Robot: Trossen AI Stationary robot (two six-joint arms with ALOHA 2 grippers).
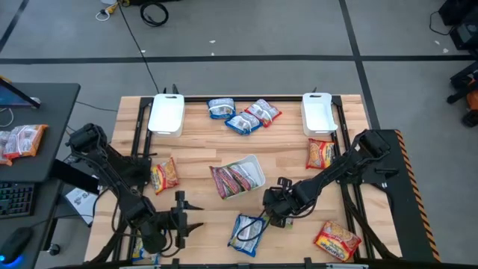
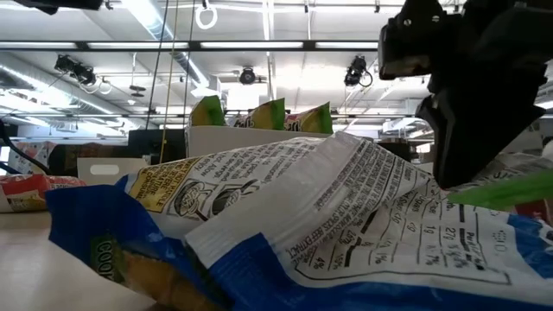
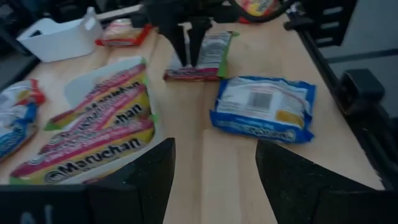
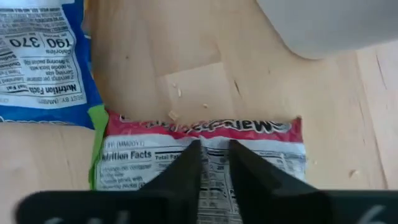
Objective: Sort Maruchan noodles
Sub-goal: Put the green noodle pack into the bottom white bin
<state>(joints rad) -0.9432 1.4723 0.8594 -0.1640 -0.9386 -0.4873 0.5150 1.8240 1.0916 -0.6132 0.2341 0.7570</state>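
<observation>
So the right gripper [image 4: 214,163] is down on a green-and-pink noodle packet [image 4: 199,155], fingers nearly together and pinching its top film, far as I can tell. The packet lies flat on the table [image 1: 202,161] right under the fingers, with a blue packet [image 1: 246,230] touching its edge on one side and the middle white tray [image 1: 256,169] just ahead. I'd pinch well in from the edge and lift straight up, so the blue one isn't dragged along. Left gripper [image 3: 214,168] waits nearby, fingers apart.
</observation>
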